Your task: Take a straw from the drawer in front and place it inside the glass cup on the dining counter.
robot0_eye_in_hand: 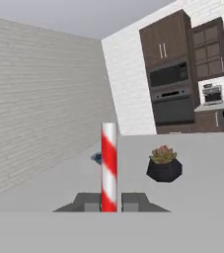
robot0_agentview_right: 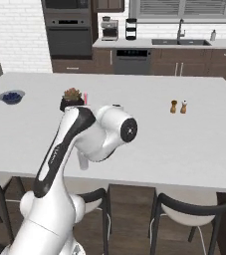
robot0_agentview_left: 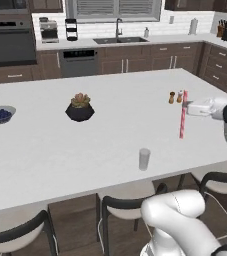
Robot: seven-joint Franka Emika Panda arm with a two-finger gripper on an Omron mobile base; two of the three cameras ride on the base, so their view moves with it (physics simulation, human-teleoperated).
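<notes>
Clamping the thin red-and-white striped straw (robot0_agentview_left: 183,115) between them, the two dark fingers (robot0_eye_in_hand: 90,201) are closed on its shaft, as the hand view shows with the straw rising upright from between their tips. In the left base view the white gripper (robot0_agentview_left: 187,106) reaches in from the right and holds the straw near its upper part, so that it hangs upright above the wide white table (robot0_agentview_left: 45,150), its lower end over the surface. The small translucent greyish glass cup (robot0_agentview_left: 144,159) stands alone near the table's front edge, well apart from the straw and to its left. Two small brown and white shakers (robot0_agentview_left: 175,97) stand just behind the straw. Farther left sit a black pot with a succulent plant (robot0_agentview_left: 80,107) and a bowl of dark blue berries (robot0_agentview_left: 0,114).
</notes>
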